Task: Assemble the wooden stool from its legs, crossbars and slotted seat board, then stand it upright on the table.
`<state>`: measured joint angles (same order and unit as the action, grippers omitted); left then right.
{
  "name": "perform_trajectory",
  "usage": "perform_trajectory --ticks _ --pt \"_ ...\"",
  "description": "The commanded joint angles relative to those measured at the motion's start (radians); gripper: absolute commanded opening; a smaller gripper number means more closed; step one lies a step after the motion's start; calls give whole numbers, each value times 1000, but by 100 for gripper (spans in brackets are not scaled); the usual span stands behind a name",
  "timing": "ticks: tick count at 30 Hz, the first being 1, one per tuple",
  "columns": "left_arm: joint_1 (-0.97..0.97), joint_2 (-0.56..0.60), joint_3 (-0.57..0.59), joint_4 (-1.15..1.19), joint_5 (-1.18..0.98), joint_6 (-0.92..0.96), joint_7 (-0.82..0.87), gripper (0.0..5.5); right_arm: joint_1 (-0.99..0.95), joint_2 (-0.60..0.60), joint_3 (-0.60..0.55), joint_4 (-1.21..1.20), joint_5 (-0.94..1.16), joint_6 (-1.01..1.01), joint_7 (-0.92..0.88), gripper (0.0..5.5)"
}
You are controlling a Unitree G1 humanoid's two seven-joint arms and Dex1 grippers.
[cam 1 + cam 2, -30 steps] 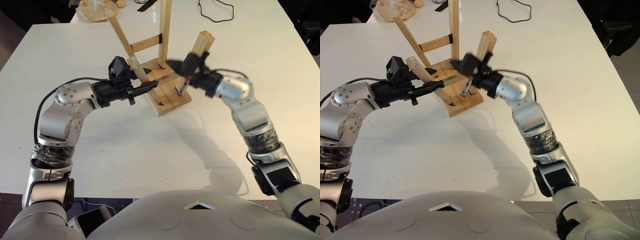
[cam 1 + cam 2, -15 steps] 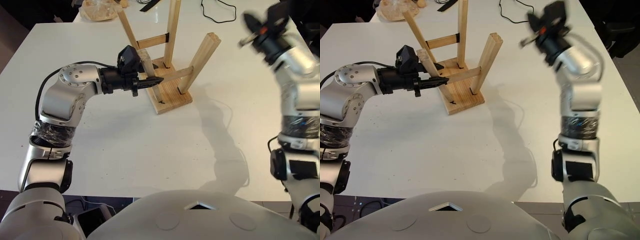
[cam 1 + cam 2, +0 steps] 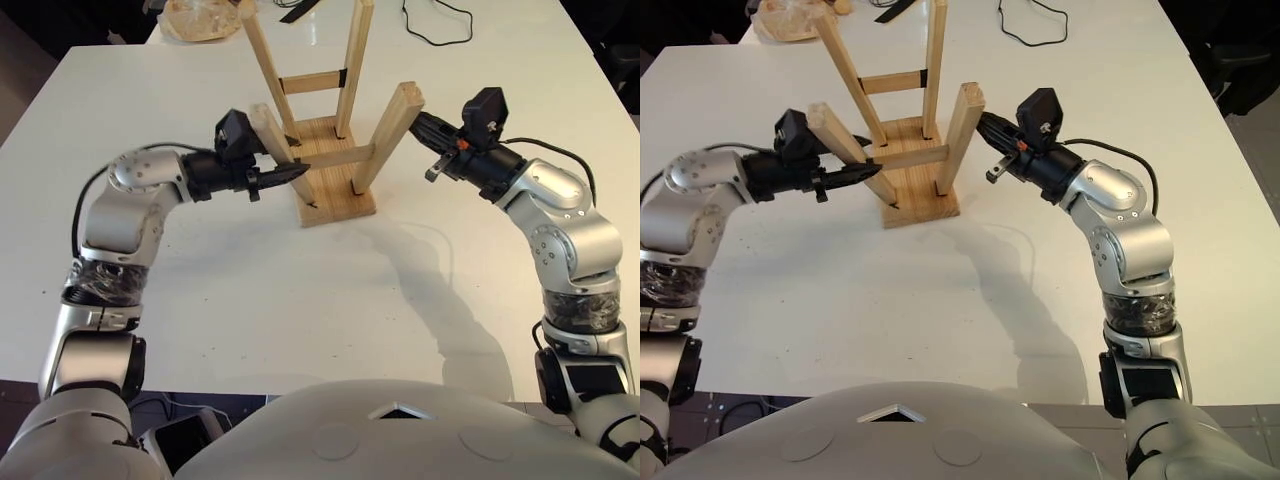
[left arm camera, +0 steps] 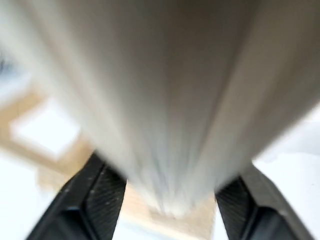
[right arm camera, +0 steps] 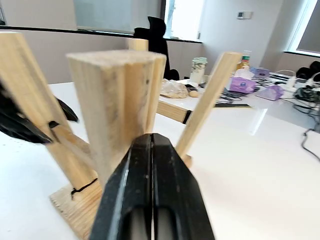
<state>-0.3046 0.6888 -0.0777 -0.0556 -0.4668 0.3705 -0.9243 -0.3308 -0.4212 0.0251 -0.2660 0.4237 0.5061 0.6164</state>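
Four legs point(image 3: 355, 60) stand up out of the seat board point(image 3: 340, 208), which lies flat on the table point(image 3: 300, 300), so the stool point(image 3: 335, 160) looks put together but upside down, toward the table's far middle. Two crossbars point(image 3: 312, 82) tie the legs in pairs. The left gripper point(image 3: 288, 173) pinches the near-left leg point(image 3: 272, 140) low down, its fingers point(image 4: 102, 192) on either side of the wood. The right gripper point(image 3: 418, 122) has its fingers pressed together on nothing, the tip just beside the top of the near-right leg point(image 3: 388, 130); whether it touches I cannot tell.

What seems left is turning the stool onto its feet. The risks as I judge them:
- Lifting by one leg could lever that leg out of its slot, if the joints are only push-fit.
- A closed right tip can only shove. A push at the leg top could tip or slide the board and twist it against the left hold.
- Turned over on a single pinch, the stool could swing, slip and land on two feet, then topple
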Motion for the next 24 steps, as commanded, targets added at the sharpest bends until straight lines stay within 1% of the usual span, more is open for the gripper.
perform_trajectory --ticks 1,5,8,9,11,12,14,15,19,21,22,24 --pt "112 50 104 -153 7 58 78 291 -20 -5 -65 48 4 -19 -19 0" --pt "251 53 205 -334 -67 169 143 291 -11 15 -76 90 -53 -53 -90 0" --pt "377 -6 311 -391 -77 207 259 291 -23 51 -141 103 -66 -64 -197 0" --pt "397 -51 350 -373 -39 205 355 291 -31 70 -176 101 -54 -58 -240 0" --pt "337 -201 469 -324 -23 223 629 291 -41 97 -219 85 -26 -37 -295 0" --pt "288 -276 522 -319 -61 233 741 291 -41 106 -231 77 -12 -28 -308 0" --pt "209 -399 579 -326 -141 228 894 262 -31 124 -234 53 8 -7 -327 0" --pt "203 -441 538 -352 -122 212 921 245 -18 136 -219 47 -1 -4 -339 0" --pt "226 -584 295 -483 -9 195 1009 178 55 218 -138 -29 -27 30 -409 0" --pt "228 -616 163 -520 34 205 1012 144 93 259 -55 -102 -37 53 -428 0" --pt "230 -627 104 -531 52 215 1010 137 106 279 -12 -130 -39 64 -433 0" --pt "239 -640 19 -530 91 223 1012 100 125 317 75 -181 -36 94 -441 0"
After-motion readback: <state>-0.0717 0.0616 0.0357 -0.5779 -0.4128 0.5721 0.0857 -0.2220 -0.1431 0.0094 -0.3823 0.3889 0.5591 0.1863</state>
